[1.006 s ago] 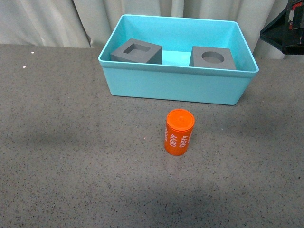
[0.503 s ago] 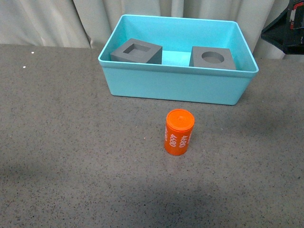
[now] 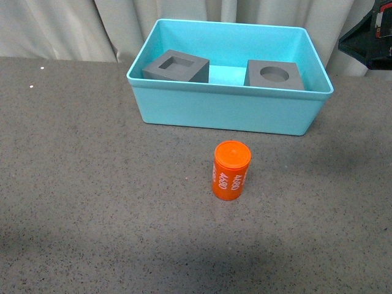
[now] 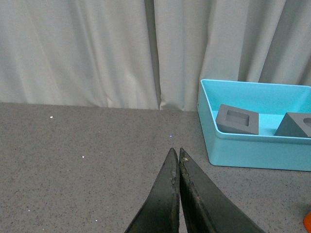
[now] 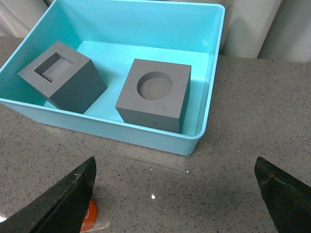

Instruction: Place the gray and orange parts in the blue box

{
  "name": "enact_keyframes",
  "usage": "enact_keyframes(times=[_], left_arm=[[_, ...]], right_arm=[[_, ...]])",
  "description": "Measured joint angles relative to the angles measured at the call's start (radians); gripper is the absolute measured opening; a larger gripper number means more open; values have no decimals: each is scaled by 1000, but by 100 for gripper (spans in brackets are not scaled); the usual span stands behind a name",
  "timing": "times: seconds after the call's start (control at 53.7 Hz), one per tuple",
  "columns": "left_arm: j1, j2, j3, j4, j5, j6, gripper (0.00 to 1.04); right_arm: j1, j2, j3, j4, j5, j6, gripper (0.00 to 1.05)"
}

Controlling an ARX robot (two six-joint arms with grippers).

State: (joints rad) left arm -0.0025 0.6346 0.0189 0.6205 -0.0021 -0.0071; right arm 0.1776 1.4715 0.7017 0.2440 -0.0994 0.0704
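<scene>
Orange cylinder, front view: we see it upright on the table, at 6 o'clock from the blue box, near but apart.
Cubes, front view: square-recess cube at 9 o'clock inside the box, round-recess cube at 3 o'clock.
Left wrist view: left gripper fingers pressed together, empty.
Right wrist view: right gripper fingers spread wide, empty; cylinder edge beside one finger.
Handling: we judge it light, rigid, smooth, tippy; pinch the curved side at mid-height.

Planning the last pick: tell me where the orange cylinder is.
In the front view, the orange cylinder stands upright on the tabletop, centrally, in front of the blue box and apart from it.
</scene>
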Motion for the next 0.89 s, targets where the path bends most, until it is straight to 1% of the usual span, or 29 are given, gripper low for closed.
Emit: enact_keyframes(times=[0.186,0.894], left_arm=[[0,-126,0,-117,0,0,4],[0,-416,-1,-398,0,0,4]], right_arm=[[0,0,0,0,0,0,95],[0,0,0,0,0,0,95]])
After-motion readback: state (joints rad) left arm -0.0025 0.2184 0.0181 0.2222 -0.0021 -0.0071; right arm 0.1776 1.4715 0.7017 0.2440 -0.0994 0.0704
